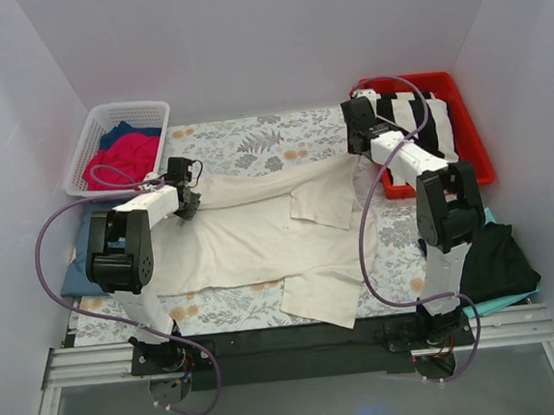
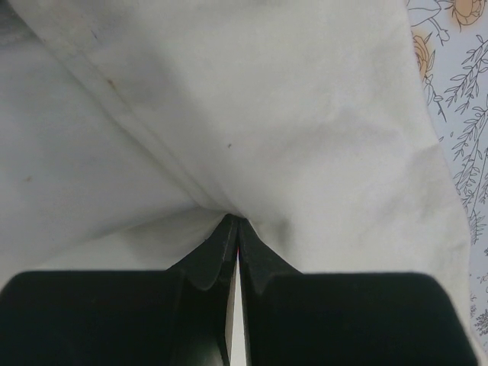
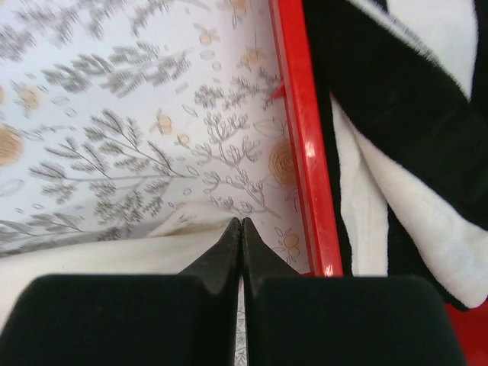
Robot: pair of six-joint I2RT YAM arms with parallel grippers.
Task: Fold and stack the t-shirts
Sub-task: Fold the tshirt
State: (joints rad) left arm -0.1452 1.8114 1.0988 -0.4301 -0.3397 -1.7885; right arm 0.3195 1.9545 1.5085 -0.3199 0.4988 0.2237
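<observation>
From above, the left arm (image 1: 129, 240) covers most of a blue cloth (image 1: 77, 273), and the right arm (image 1: 443, 217) hides part of a black shirt (image 1: 500, 261). The cream shirt (image 2: 290, 122) fills the left wrist view, cut off at the top and left edges. In the right wrist view a striped cloth (image 3: 396, 99) runs off the right edge. It is unclear whether the right gripper (image 3: 241, 223) pinches the cream hem.

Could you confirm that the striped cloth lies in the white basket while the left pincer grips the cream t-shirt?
No: the top view shows the striped cloth in the red bin; the left pincer does grip the cream t-shirt.
</observation>
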